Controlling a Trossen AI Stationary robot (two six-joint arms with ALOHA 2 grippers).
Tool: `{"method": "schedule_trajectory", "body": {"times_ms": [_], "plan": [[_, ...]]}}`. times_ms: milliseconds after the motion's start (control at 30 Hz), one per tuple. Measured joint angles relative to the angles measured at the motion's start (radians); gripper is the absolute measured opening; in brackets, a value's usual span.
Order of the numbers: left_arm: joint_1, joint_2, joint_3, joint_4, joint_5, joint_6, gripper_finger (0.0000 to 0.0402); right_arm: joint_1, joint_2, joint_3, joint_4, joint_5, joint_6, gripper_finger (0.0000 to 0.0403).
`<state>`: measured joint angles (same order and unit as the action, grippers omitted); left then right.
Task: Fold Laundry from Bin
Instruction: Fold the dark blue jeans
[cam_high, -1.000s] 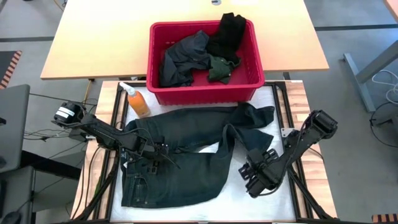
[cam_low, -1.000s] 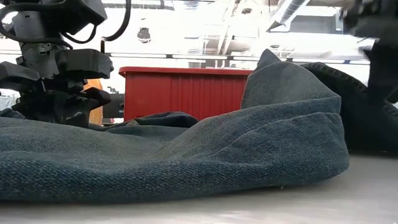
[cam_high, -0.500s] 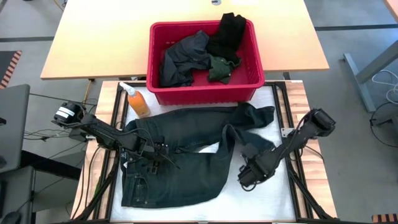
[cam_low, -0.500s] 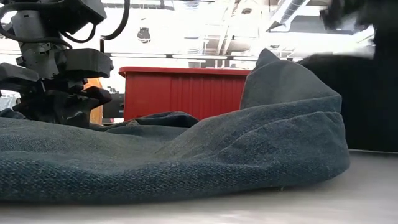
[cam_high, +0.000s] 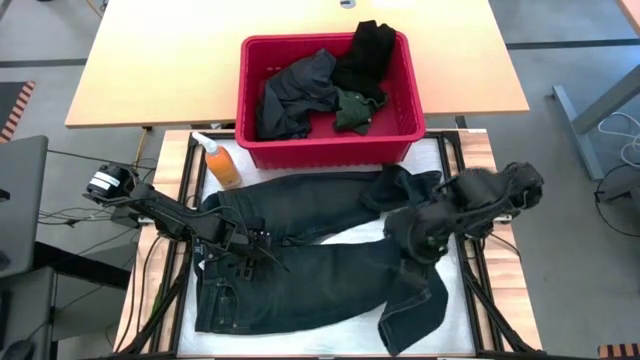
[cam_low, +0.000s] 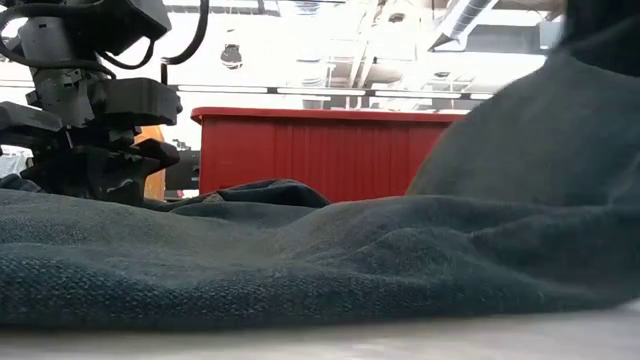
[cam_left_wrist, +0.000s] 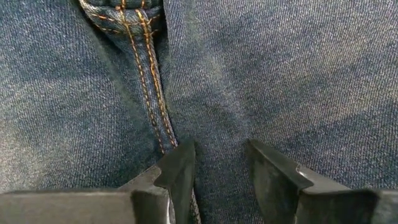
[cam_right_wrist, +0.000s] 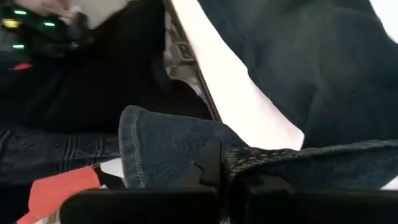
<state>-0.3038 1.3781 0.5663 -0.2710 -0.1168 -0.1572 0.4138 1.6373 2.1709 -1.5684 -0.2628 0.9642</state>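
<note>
Below the bin (cam_high: 325, 150), the left gripper (cam_high: 250, 245) is pressing its half-spread fingers into the jeans (cam_high: 290, 275) at the seam, likely anchoring them, while the right gripper (cam_high: 425, 235) is pinching a leg hem, probably for folding.
</note>
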Motion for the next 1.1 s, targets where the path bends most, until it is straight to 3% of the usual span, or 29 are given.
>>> {"method": "schedule_trajectory", "body": {"times_ms": [133, 300, 433, 600, 733, 900, 1100], "plan": [[0.0, 0.0, 0.0, 0.0, 0.0, 0.003, 0.0139, -0.011, -0.004, 0.011, -0.004, 0.047, -0.09, 0.0023], [0.0, 0.0, 0.0, -0.001, 0.0, 0.004, 0.0139, -0.033, -0.003, -0.077, -0.003, 0.201, -0.187, 0.0023], [0.0, 0.0, 0.0, -0.006, 0.0, 0.003, 0.0139, -0.109, -0.008, -0.248, -0.002, 0.125, -0.174, 0.0023], [0.0, 0.0, 0.0, -0.008, 0.0, -0.008, 0.0139, -0.21, -0.022, -0.538, -0.006, -0.07, -0.192, 0.0024], [0.0, 0.0, 0.0, -0.013, 0.0, -0.009, 0.0139, -0.313, -0.051, -0.715, -0.007, -0.1, -0.237, 0.0026], [0.005, -0.001, 0.0, -0.025, 0.0, -0.033, 0.0139, -0.48, -0.036, -0.811, 0.011, -0.07, -0.258, 0.0033], [0.005, -0.001, 0.0, -0.026, 0.004, -0.087, 0.0139, -0.607, -0.012, -0.797, -0.001, -0.112, -0.37, 0.0074]]}}
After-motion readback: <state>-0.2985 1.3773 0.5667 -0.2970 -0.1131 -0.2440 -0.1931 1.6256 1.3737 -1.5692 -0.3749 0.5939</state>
